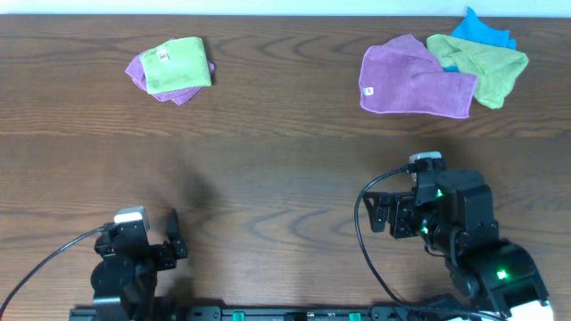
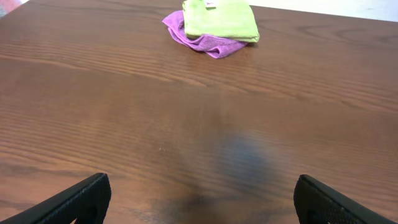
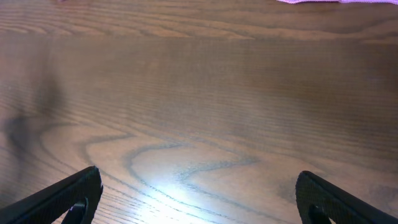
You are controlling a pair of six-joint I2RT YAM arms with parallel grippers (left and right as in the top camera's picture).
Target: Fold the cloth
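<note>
The lime-green cloth (image 1: 178, 62), folded square with white tag (image 1: 163, 56) showing, sits on a purple cloth (image 1: 136, 71) far left; left end effector (image 2: 200, 196) and right end effector (image 3: 199, 190) spread wide

Bright glare on table (image 3: 165, 183) (soft shadows)

Our left arm (image 1: 125, 267) crouches at the near edge of the table (image 1: 285, 160), left gripper (image 2: 202, 186) spread wide and empty well above the table. Our right arm (image 1: 473, 241) sits along that same edge, right gripper (image 3: 199, 180) equally wide, holding nothing
</note>
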